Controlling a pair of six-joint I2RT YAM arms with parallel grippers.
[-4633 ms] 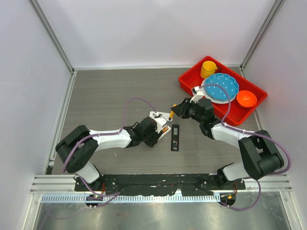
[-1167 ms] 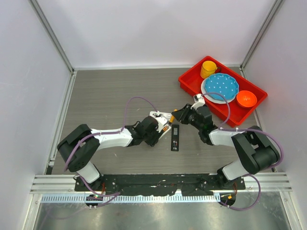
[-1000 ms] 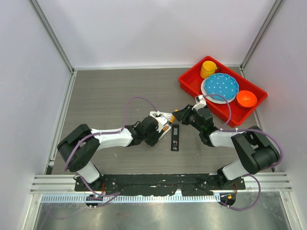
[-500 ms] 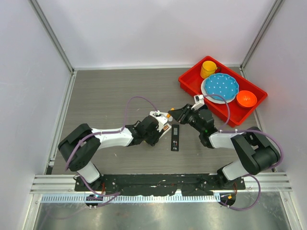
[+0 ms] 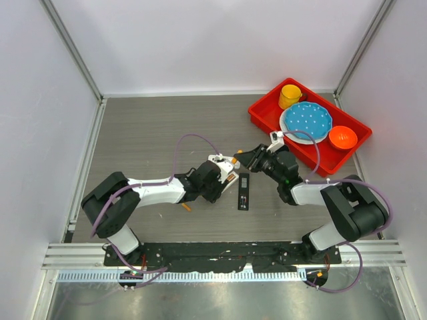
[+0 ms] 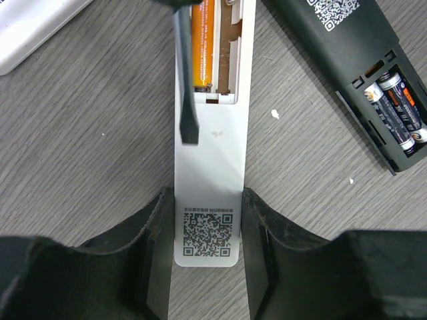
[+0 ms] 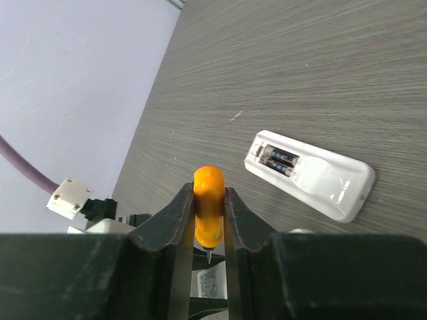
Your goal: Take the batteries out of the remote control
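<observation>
The left pincer (image 6: pixel 207 220) grips the near end of the white remote (image 6: pixel 210 167), one finger on each side. A QR code sticker (image 6: pixel 205 232) sits between the fingers. Farther up the white remote, an orange battery (image 6: pixel 203 40) lies in its open slot. The screwdriver (image 6: pixel 185 87) tip rests just past the near end of that battery. The right pincer (image 7: pixel 209 198) squeezes the screwdriver's orange handle. To the right of the white remote lies a black remote (image 6: pixel 347 40). It has two dark batteries (image 6: pixel 400 113) inside. Their writing is too small to read.

The top camera sits high up, far away, and looks down on the black remote (image 5: pixel 244 191). The left wrist camera is very close and looks down just left of the black remote. The right wrist camera looks low across the table (image 7: pixel 320 60), away from it. Both wrist cameras see the screwdriver (image 6: pixel 185 87).
</observation>
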